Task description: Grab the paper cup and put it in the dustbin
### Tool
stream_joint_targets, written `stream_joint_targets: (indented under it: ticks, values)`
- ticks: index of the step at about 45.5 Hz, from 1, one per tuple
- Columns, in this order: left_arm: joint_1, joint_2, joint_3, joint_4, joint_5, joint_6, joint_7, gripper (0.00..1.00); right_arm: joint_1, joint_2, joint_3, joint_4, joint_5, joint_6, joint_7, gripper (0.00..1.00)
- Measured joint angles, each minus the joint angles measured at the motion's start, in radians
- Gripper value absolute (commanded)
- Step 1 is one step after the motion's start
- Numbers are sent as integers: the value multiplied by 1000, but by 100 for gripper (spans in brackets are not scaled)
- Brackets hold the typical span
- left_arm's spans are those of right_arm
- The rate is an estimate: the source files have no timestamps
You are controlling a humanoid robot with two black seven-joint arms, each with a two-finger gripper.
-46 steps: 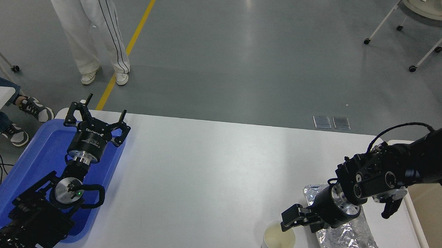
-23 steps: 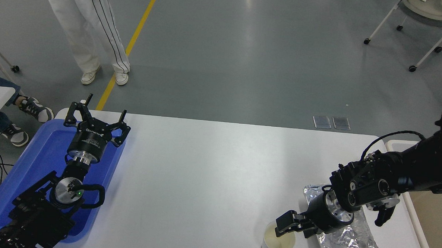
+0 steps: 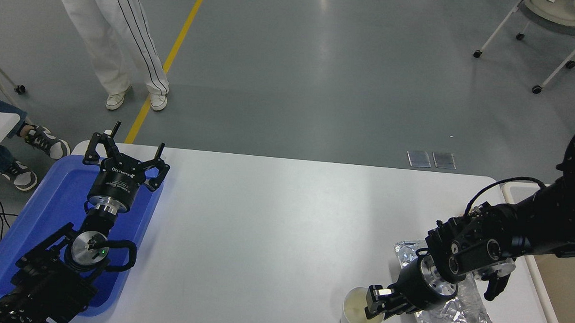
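Paper cup (image 3: 358, 310) unmarked; right gripper (image 3: 376, 305) at its rim.

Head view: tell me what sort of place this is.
Probably a robotics lab or workshop: grey floor with a yellow line, a wheeled frame, and a white table for the robot's cup-clearing trial.

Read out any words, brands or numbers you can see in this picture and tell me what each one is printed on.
White print on the left gripper, across its black body: a brand-like word, upside down from this view and too blurred to read for certain.
Smaller white lines beneath it on the same body: too small to read.
Nothing readable on the right gripper, the paper cup, the foil tray or the blue tray.
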Motion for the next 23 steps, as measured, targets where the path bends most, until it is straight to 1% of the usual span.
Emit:
stream_joint_targets:
  ticks: [6, 23]
  values:
    - [0, 0, 0, 0, 0, 0, 0, 100, 3, -2, -5, 0, 4, 51, 0, 0]
    - [0, 0, 0, 0, 0, 0, 0, 100, 31, -22, -16, -1, 43, 124, 0, 0]
